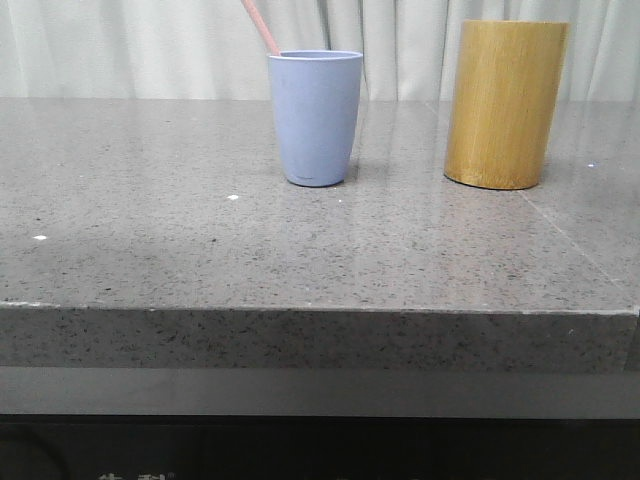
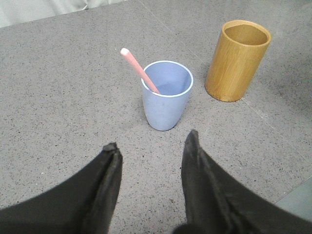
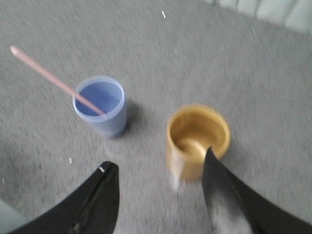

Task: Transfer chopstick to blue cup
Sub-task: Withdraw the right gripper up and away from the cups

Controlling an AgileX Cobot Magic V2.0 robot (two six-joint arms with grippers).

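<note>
The blue cup stands upright on the grey stone table, near its middle. The pale pink chopstick stands inside it, leaning left over the rim. From the left wrist, the blue cup with the chopstick sits just beyond my left gripper, which is open and empty above the table. Through the right wrist camera, blurred, the blue cup and chopstick lie beyond my right gripper, also open and empty.
A taller yellow-brown bamboo cylinder stands to the right of the blue cup; it appears as the bamboo cylinder and the bamboo cylinder, empty inside. A pale curtain hangs behind the table. The table's front edge runs across the foreground.
</note>
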